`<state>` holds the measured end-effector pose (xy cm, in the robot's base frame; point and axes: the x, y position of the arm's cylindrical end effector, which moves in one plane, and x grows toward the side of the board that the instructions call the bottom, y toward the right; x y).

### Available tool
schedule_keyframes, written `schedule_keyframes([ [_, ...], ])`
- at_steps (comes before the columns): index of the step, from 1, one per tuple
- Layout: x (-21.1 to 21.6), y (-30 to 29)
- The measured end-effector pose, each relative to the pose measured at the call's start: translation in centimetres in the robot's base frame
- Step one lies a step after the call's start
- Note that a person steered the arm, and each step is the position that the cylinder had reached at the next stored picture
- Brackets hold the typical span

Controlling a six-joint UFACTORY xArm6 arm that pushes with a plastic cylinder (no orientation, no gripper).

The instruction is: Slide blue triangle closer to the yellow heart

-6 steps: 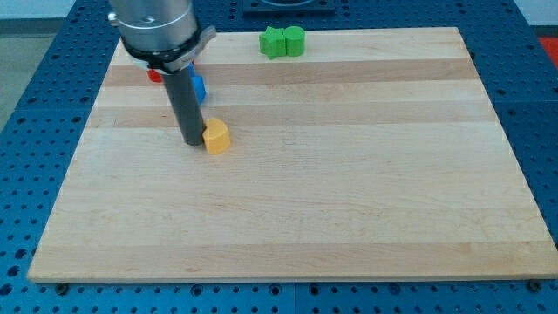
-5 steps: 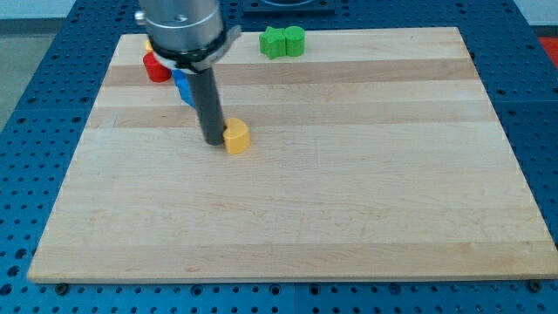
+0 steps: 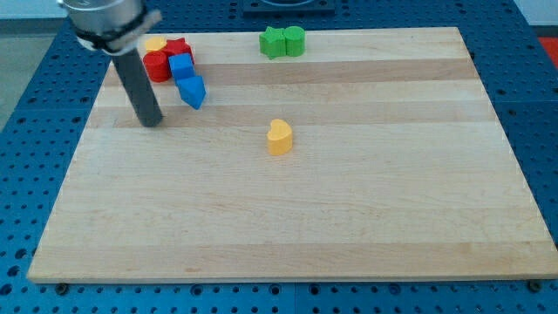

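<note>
The blue triangle (image 3: 192, 91) lies at the upper left of the wooden board (image 3: 349, 209). The yellow heart (image 3: 279, 137) lies apart from it, to the right and lower, near the board's middle. My tip (image 3: 151, 122) touches the board left of and slightly below the blue triangle, with a small gap between them. The rod rises from it to the arm's body at the view's top left.
A cluster sits just above the blue triangle: a blue block (image 3: 180, 65), red blocks (image 3: 159, 66) and a yellow block (image 3: 155, 43). Two green blocks (image 3: 282, 41) sit at the board's top edge. Blue perforated table surrounds the board.
The yellow heart has shifted right across the frames. My tip left the heart's left side and moved left, ending left of the blue triangle.
</note>
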<state>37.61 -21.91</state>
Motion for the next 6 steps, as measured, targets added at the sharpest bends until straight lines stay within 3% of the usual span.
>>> schedule_keyframes([
  [1, -4.3, -1.3],
  [2, -5.5, -1.3],
  [6, -5.3, 6.1],
])
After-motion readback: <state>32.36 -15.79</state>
